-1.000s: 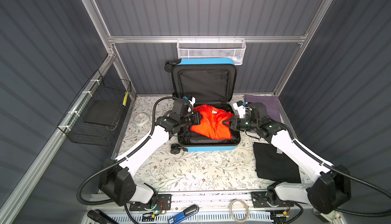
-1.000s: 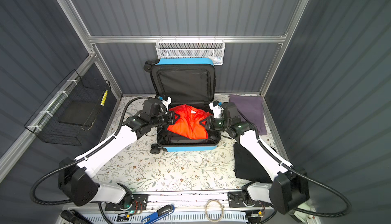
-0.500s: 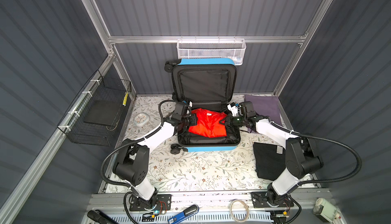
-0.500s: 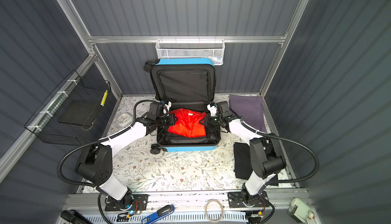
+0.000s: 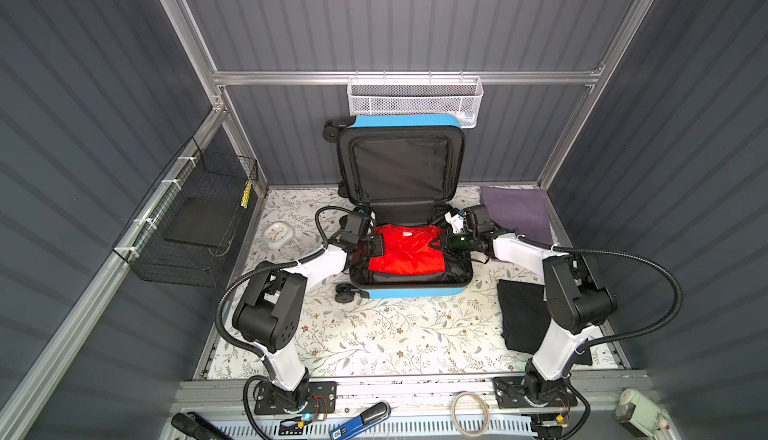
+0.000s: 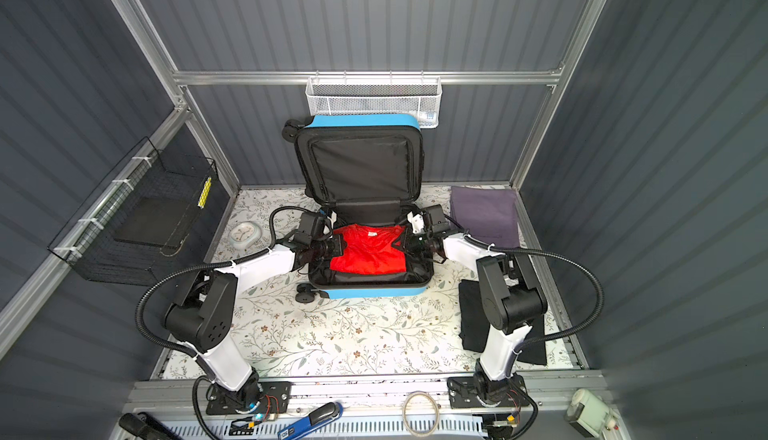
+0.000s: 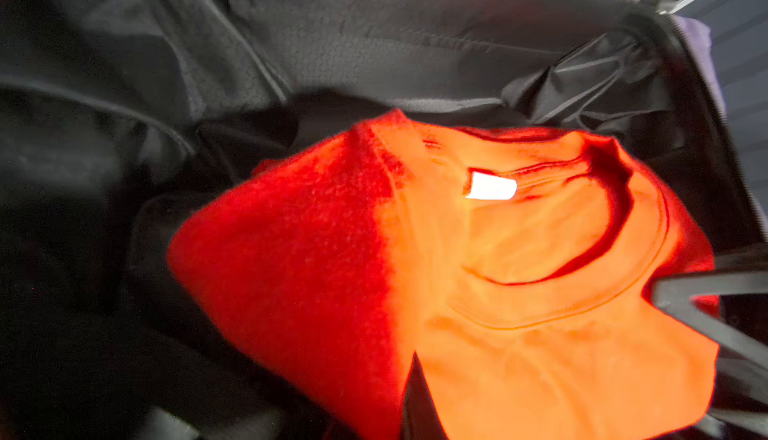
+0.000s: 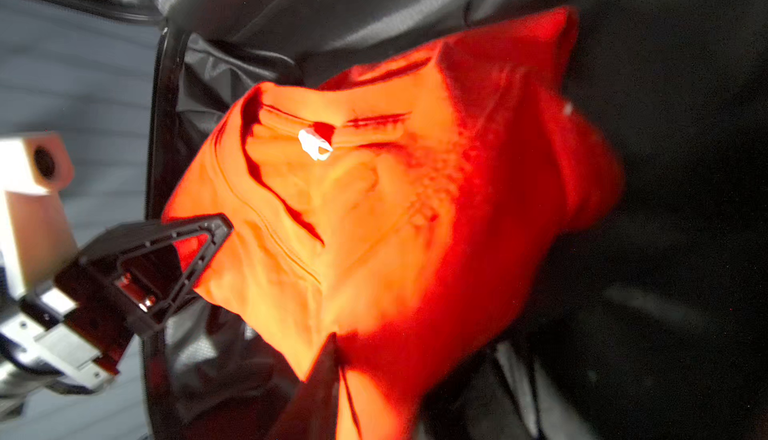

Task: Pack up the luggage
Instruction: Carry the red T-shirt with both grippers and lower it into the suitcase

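Top views both hide my fingertips: my left tool (image 5: 376, 247) and right tool (image 5: 439, 243) end as black shapes at the left and right edges of the red shirt (image 5: 405, 253). Both wrist views are blurred. My left tool is clamped on the shirt's edge; whether my right tool is parted I cannot tell. The shirt's white neck tag (image 7: 490, 186) is blown out and unreadable. The luggage (image 5: 415, 292) lies open mid-frame on the desk (image 5: 374, 334), lid upright, with both tools reaching into its lower half.

White arm shells (image 5: 320, 265), black joint housings (image 5: 266, 313), corrugated black hoses (image 5: 611, 254) (one per arm), black left gripper (image 5: 376, 247), right gripper (image 5: 440, 242)
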You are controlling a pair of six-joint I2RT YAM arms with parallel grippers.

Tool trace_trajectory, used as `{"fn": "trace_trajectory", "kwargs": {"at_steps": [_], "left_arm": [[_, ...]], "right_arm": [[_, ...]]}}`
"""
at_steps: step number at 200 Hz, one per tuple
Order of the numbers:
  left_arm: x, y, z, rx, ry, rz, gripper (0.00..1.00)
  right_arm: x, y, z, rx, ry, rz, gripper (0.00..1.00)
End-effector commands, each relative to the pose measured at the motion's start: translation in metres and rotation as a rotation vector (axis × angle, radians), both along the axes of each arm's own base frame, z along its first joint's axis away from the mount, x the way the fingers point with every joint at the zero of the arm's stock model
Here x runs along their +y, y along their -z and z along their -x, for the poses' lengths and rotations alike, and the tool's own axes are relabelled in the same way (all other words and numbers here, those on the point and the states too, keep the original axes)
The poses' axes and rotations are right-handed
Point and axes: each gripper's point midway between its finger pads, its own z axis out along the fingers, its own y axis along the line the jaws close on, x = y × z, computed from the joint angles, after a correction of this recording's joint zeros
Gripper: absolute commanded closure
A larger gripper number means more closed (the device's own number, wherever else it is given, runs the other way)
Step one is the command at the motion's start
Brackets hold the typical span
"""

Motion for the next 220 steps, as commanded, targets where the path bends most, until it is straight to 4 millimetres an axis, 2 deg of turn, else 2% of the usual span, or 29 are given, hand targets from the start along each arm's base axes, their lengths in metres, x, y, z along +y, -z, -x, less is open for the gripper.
{"fn": "trace_trajectory", "kwargs": {"at_steps": [1, 6, 19, 41, 72, 76, 78, 94, 120, 148, 170, 202, 220], "left_arm": [[0.01, 0.009, -0.004, -0.004, -0.021, -0.046, 1.0], [0.011, 0.009, -0.004, -0.002, -0.028, -0.051, 0.97], [0.015, 0.007, -0.004, -0.001, -0.047, -0.065, 0.71], [0.021, -0.003, -0.006, -0.024, -0.074, -0.077, 0.4], [0.022, -0.029, -0.009, -0.071, -0.08, -0.068, 0.11], [0.022, -0.031, -0.009, -0.075, -0.082, -0.065, 0.02], [0.022, -0.033, -0.009, -0.076, -0.081, -0.063, 0.0], [0.021, -0.043, -0.01, -0.092, -0.082, -0.055, 0.0], [0.016, -0.062, -0.01, -0.128, -0.067, -0.009, 0.0], [0.002, -0.079, -0.007, -0.153, -0.013, 0.07, 0.0], [-0.009, -0.093, -0.003, -0.176, 0.038, 0.113, 0.0], [-0.026, -0.092, 0.005, -0.155, 0.122, 0.168, 0.0], [-0.033, -0.078, 0.01, -0.124, 0.138, 0.173, 0.0]], "right_arm": [[-0.014, 0.005, -0.003, -0.007, 0.03, 0.052, 0.55], [-0.015, 0.003, -0.003, -0.012, 0.03, 0.056, 0.53], [-0.018, -0.005, -0.002, -0.027, 0.036, 0.065, 0.47], [-0.026, -0.018, -0.001, -0.052, 0.054, 0.099, 0.39], [-0.042, -0.036, -0.001, -0.096, 0.104, 0.182, 0.33], [-0.043, -0.04, -0.001, -0.101, 0.105, 0.181, 0.32], [-0.047, -0.04, -0.003, -0.108, 0.124, 0.202, 0.32], [-0.05, -0.05, -0.005, -0.133, 0.13, 0.219, 0.31], [-0.043, -0.062, -0.007, -0.142, 0.116, 0.187, 0.33], [-0.019, -0.068, -0.005, -0.132, 0.052, 0.105, 0.39], [-0.003, -0.064, -0.004, -0.121, 0.016, 0.087, 0.45], [0.014, -0.049, -0.007, -0.093, -0.006, 0.073, 0.46], [0.018, -0.036, -0.01, -0.065, -0.006, 0.072, 0.46]]}}
